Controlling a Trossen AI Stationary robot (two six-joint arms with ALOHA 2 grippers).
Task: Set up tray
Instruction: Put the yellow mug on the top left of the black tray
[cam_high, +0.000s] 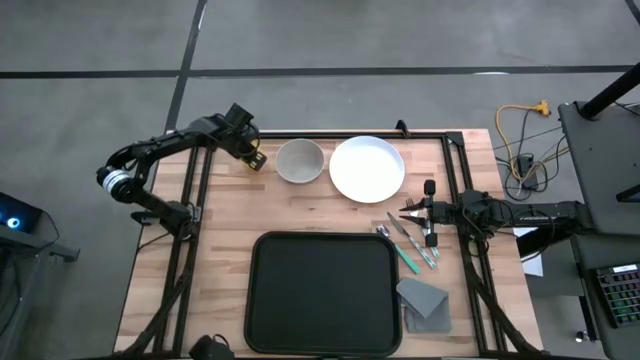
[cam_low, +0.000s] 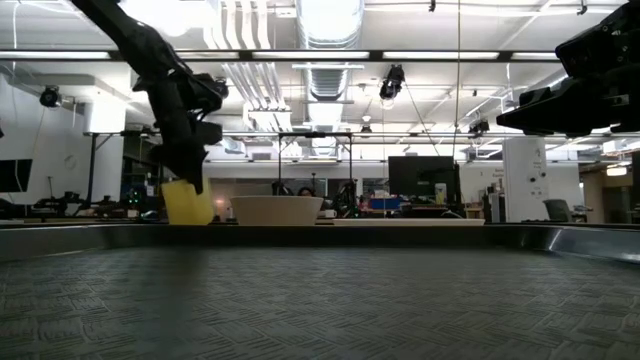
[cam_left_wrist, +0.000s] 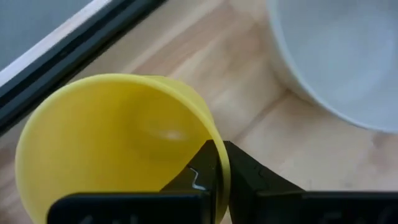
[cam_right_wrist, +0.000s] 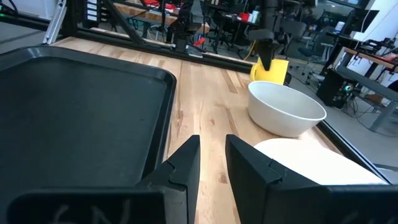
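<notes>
The black tray (cam_high: 322, 292) lies at the table's near middle; its floor fills the low view's foreground (cam_low: 320, 300). My left gripper (cam_high: 250, 150) is at the far left, shut on a yellow cup (cam_high: 258, 160) next to a white bowl (cam_high: 300, 160). A white plate (cam_high: 367, 168) lies to the right of the bowl. My right gripper (cam_high: 408, 212) hovers near the table's right edge, by the plate's near side, narrowly open and empty (cam_right_wrist: 212, 162). Cutlery (cam_high: 410, 243) and a grey folded napkin (cam_high: 424, 298) lie to the right of the tray. My left gripper (cam_left_wrist: 221, 158) pinches the yellow cup's wall at the rim (cam_left_wrist: 214, 146), one finger inside the cup and one outside. It comes from above, pointing down (cam_low: 185, 170). The cup (cam_low: 188, 205) hangs slightly tilted below the fingers; the tray's rim hides its base.
Black frame rails (cam_high: 195, 200) run along the table's left, right and far edges. Bare wood lies to the left of the tray (cam_high: 215, 280) and between the tray and the bowl. Cables and equipment sit off the right edge.
</notes>
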